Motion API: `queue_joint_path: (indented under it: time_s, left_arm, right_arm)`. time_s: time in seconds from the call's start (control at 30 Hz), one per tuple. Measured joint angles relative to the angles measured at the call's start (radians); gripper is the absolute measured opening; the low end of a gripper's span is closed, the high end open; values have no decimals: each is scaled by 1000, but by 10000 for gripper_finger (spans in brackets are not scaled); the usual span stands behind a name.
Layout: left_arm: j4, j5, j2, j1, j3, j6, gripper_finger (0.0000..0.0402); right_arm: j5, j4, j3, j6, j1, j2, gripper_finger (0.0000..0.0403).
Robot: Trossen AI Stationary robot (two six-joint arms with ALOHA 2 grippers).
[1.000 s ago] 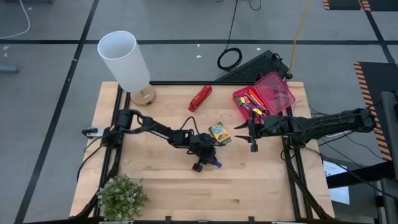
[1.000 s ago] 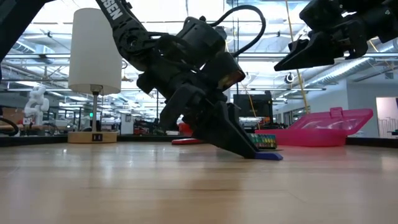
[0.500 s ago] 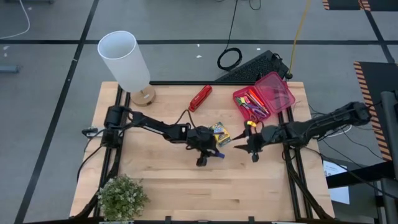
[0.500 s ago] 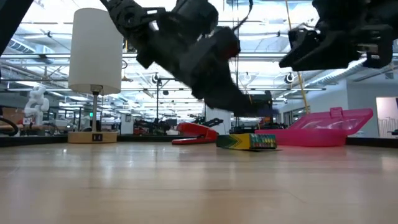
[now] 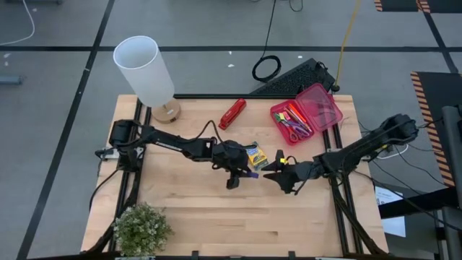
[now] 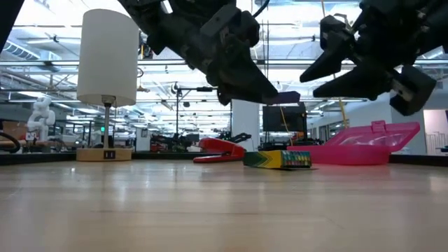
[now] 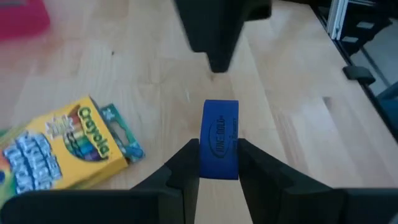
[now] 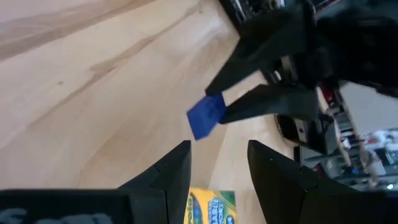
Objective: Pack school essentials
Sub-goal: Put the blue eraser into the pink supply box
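Observation:
My left gripper (image 5: pixel 244 174) is shut on a small blue eraser (image 7: pixel 219 140), which it carries above the middle of the table; the eraser (image 8: pixel 206 116) also shows in the right wrist view. My right gripper (image 5: pixel 274 170) stands open just to the eraser's right, pointing at it without touching it; in the low view my right gripper (image 6: pixel 323 75) hangs above the table. The green-yellow crayon box (image 5: pixel 254 154) lies flat on the wood just beyond both grippers. Pencils, pens and scissors lie in the pink box (image 5: pixel 303 115). My left gripper pinches the blue eraser by its two long sides (image 7: pixel 205 158) between its two fingers, at the end nearest the gripper. The fingers lie along the eraser, and most of it sticks out past the fingertips. The eraser is lifted clear of the table.
A red stapler (image 5: pixel 232 113) lies at the far middle and a white lamp (image 5: pixel 148 72) stands at the far left corner. A potted plant (image 5: pixel 142 230) sits at the near left corner. A keyboard (image 5: pixel 292 79) lies beyond the far edge.
My left gripper has risen from the table with the blue eraser, tipping from steeply down toward level; the eraser is now lifted clear. My right gripper has come away from the pink box, toward the table's left and near edges, up to the eraser.

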Motion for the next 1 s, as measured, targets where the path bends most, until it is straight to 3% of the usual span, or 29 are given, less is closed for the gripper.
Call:
queue_joint_path:
  time_s: [0.33,0.63,1.0]
  left_arm:
    - [29,0,0,0,0,-75,104]
    - [73,16,0,-2,0,-95,104]
    - [67,18,0,-2,0,-97,104]
  right_arm:
    - [-1,145,0,-73,3,122,154]
    - [-2,210,0,-136,3,151,150]
    - [-6,211,0,-141,4,151,57]
